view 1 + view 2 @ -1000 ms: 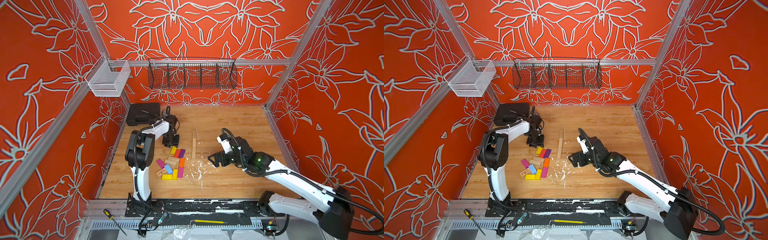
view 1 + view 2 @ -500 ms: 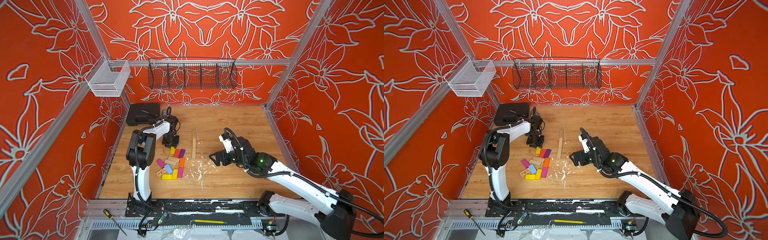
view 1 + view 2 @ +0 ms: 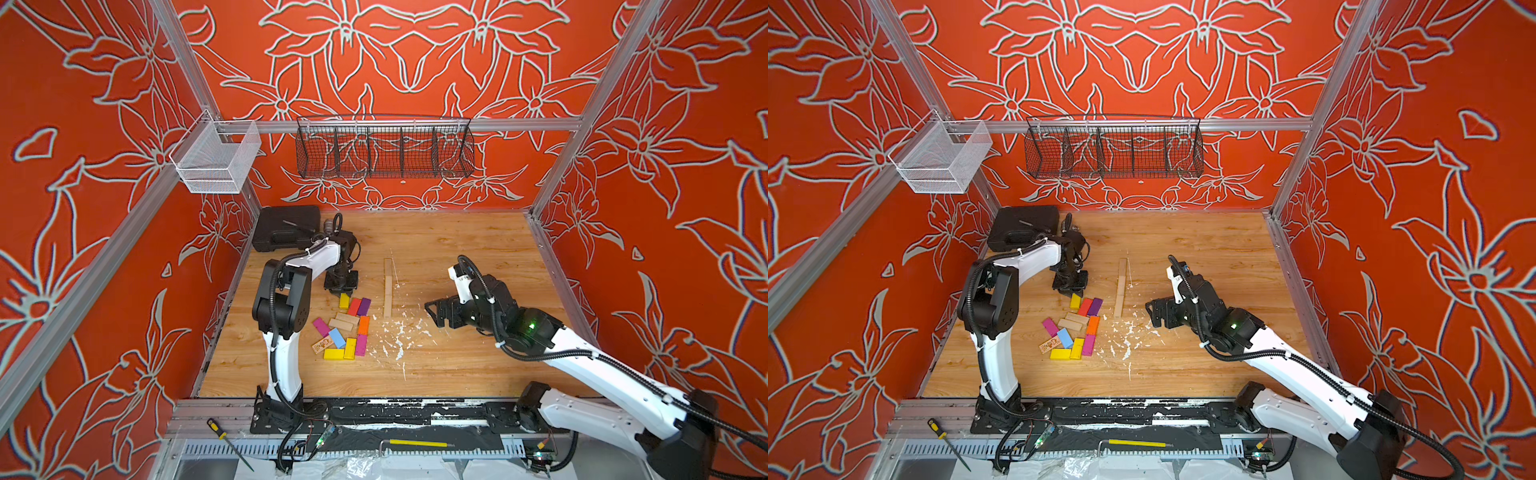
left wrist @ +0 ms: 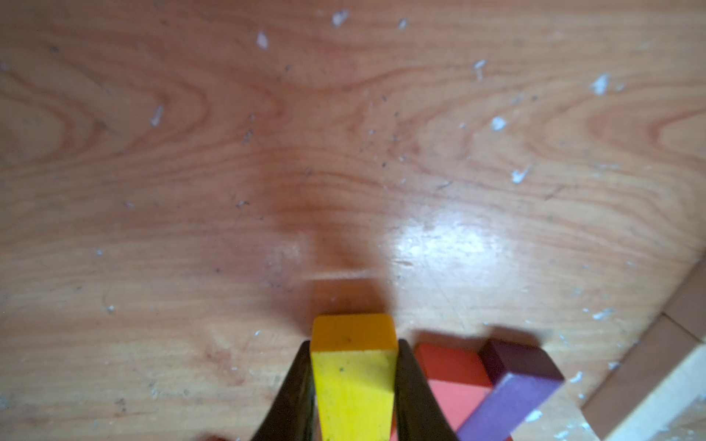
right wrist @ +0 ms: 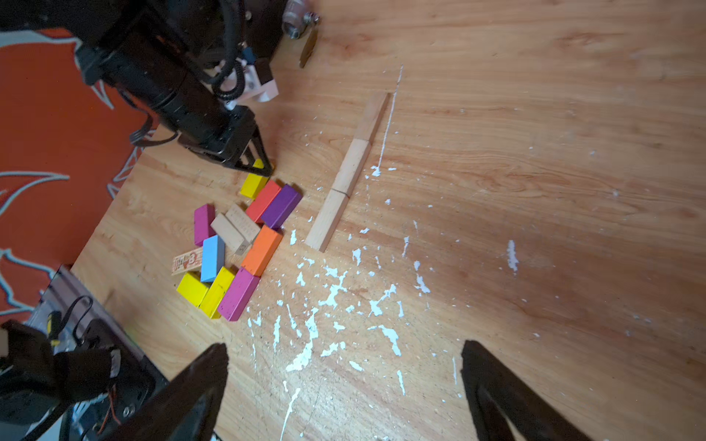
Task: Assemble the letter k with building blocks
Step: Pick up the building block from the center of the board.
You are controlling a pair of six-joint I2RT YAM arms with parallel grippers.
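**While left pinches yellow, right waits wide**

Since my right tool [image 5: 344, 346] hangs spread and empty near white flecks of debris [image 3: 399, 337], it blocks nothing. Farther in, at the far end of the loose heap of coloured wooden planks [image 3: 347, 332], my left tool [image 4: 353, 343] pinches the small yellow wooden plank [image 4: 353, 382], I judge for lifting. Just beside, three plain wooden planks [image 3: 388, 286] lie end to end as the stem. Bare desk [image 3: 478, 257] to its right suits the diagonals.

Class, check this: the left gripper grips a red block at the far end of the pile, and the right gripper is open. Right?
Wrong colour. The left wrist view shows the left gripper pinching the yellow block at the pile's far end; the red block lies free beside it. The right gripper is indeed open.
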